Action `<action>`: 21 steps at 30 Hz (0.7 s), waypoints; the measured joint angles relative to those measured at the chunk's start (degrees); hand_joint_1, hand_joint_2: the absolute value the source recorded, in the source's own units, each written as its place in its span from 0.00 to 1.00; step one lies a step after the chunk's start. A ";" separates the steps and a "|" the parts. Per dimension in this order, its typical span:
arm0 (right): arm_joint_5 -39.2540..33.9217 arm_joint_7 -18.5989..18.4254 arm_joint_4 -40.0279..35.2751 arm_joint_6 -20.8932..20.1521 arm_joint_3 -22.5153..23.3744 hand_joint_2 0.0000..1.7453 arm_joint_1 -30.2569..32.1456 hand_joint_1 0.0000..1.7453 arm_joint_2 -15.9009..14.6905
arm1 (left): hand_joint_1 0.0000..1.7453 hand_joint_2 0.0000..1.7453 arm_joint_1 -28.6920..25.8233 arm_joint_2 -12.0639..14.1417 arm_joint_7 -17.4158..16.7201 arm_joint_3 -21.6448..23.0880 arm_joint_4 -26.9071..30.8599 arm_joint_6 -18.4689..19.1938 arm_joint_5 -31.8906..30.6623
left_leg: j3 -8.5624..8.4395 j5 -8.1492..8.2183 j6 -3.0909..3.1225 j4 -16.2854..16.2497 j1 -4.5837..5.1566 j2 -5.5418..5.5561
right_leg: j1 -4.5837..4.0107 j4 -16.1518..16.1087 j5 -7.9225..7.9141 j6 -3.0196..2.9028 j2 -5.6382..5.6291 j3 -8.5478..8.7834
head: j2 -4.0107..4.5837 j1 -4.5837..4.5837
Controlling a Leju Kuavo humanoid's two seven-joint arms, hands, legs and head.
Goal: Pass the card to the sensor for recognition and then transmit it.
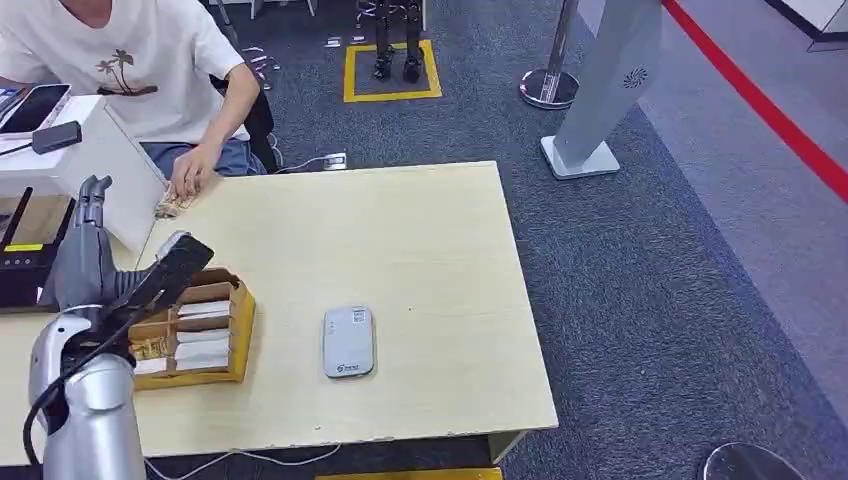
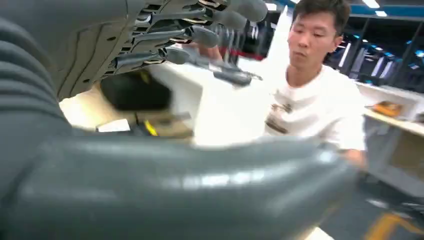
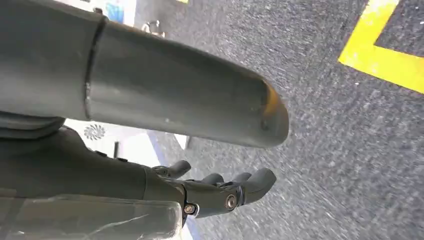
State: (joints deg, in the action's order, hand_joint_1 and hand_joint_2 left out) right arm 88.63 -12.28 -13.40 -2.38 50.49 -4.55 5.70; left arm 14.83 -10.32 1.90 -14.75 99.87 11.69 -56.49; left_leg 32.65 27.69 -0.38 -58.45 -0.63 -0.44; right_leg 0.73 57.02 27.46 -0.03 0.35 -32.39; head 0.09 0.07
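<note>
A wooden card holder (image 1: 238, 335) stands on the pale table (image 1: 430, 250) near its left front, with white cards (image 1: 203, 310) in its slots. The grey-white sensor (image 1: 348, 341) lies flat to the right of the holder. My left hand (image 1: 100, 265) is raised over the holder's left end, fingers (image 1: 93, 192) pointing up and thumb (image 1: 185, 255) stretched toward the holder, with nothing in it. The left wrist view shows the same spread fingers (image 2: 200, 36) and thick thumb (image 2: 175, 185), empty. My right hand (image 3: 220, 192) hangs over the carpet, fingers loosely bent, holding nothing.
A person in a white shirt (image 1: 130, 60) sits at the far left corner, one hand (image 1: 190, 180) on the table. A white box (image 1: 100, 165) carries a phone (image 1: 35, 105); a black router (image 1: 25, 265) stands beside it. A stanchion (image 1: 548, 85) and a grey gate panel (image 1: 610, 80) stand beyond.
</note>
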 joint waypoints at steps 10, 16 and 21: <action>0.00 -0.79 -0.09 0.48 2.84 0.00 0.24 0.00 1.09 | 0.00 1.00 -14.24 -6.27 3.10 2.40 11.62 -2.03 22.39 | -0.02 0.05 0.02 0.00 -0.02 0.00 | 0.00 -0.01 0.03 0.01 0.04 0.00 | 0.00 -0.07; 0.04 -0.79 -0.17 0.92 3.78 0.00 0.24 0.00 1.42 | 0.00 1.00 -18.71 -6.35 5.09 6.42 12.08 -2.82 22.46 | -0.01 0.04 0.03 0.00 -0.02 0.01 | -0.01 0.00 0.03 0.01 0.05 0.01 | 0.00 -0.09; 0.09 -0.83 -0.17 0.92 3.98 0.00 0.25 0.00 1.55 | 0.00 1.00 -19.84 -6.38 5.75 8.26 12.08 -3.98 21.67 | 0.00 0.04 0.03 0.00 -0.01 0.01 | -0.01 0.00 0.03 0.01 0.05 0.02 | 0.00 -0.09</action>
State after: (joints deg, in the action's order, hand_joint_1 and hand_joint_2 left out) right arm 88.72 -13.11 -13.57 -1.46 54.47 -4.30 7.26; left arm -5.01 -16.70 7.65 -6.49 111.95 7.71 -34.82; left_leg 32.64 27.73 -0.35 -58.45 -0.64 -0.43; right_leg 0.72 57.01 27.48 -0.02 0.40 -32.37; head 0.09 -0.02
